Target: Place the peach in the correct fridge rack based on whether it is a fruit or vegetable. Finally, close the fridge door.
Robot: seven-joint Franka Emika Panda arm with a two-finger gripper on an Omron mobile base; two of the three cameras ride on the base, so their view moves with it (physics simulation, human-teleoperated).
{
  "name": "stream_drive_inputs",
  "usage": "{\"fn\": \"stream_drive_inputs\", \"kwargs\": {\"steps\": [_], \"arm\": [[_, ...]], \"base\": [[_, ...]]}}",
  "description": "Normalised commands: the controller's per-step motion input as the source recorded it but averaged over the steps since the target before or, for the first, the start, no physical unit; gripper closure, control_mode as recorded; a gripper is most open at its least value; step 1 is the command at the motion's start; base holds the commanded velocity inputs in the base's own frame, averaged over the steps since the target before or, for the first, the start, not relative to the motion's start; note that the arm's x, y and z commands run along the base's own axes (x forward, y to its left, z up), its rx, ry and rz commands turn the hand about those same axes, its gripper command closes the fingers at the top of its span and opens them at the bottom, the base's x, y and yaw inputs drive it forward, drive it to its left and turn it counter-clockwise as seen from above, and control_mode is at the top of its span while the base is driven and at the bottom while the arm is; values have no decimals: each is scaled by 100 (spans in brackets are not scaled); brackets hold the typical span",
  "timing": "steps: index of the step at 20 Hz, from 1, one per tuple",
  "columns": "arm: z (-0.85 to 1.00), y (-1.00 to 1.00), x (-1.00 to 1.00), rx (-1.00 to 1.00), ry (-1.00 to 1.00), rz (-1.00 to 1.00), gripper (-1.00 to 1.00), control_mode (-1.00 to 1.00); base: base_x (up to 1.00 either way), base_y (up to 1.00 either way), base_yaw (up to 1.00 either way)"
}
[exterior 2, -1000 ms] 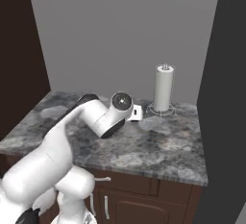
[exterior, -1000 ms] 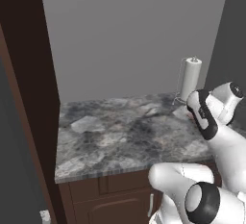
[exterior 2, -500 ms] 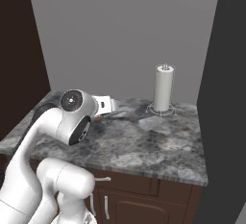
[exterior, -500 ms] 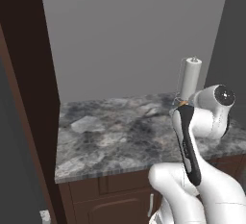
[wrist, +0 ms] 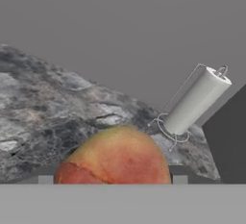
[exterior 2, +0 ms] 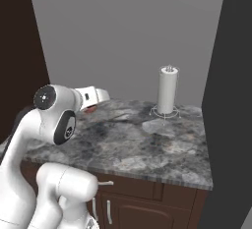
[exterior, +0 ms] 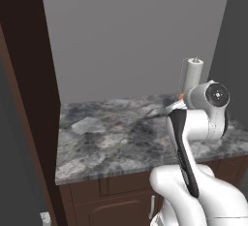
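The peach [wrist: 115, 158], round with orange and red skin, sits low in the hand view between the two fingertips [wrist: 45, 180] of my gripper [wrist: 113, 180], which is shut on it. In the right base view the gripper [exterior 2: 91, 106] hangs just above the left part of the granite counter [exterior 2: 147, 144], and a bit of the peach [exterior 2: 88, 109] shows under the white hand. A sliver of the peach [exterior: 180, 95] peeks out behind the wrist in the left base view. The fridge rack and the fridge door are out of view.
A white paper towel roll [exterior 2: 167, 90] on a wire stand stands at the counter's back right, also the paper towel roll [exterior: 193, 74]. A tall dark wood panel [exterior: 29, 74] borders the counter's left. A dark wall [exterior 2: 231, 100] closes the right. Cabinet doors [exterior 2: 147, 203] lie below.
The arm has swung over the counter, its upper links turning left in the right base view, and the hand has carried the peach along. The roll and counter stayed put.
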Motion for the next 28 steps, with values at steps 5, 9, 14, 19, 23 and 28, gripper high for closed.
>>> {"fn": "stream_drive_inputs", "kwargs": {"steps": [5, 9, 14, 19, 23, 28], "arm": [[14, 2, -2, -2, -5, 0, 100, 100], [0, 0, 0, 0, 0, 0, 100, 100], [0, 0, 0, 0, 0, 0, 100, 100], [0, 0, 0, 0, 0, 0, 100, 100], [0, 0, 0, 0, 0, 0, 100, 100], [0, 0, 0, 0, 0, 0, 100, 100]], "base": [[0, 0, 0], [-52, -13, 13], [-98, 0, 42], [-99, 0, 60], [-73, 0, 72], [-46, 0, 76]]}}
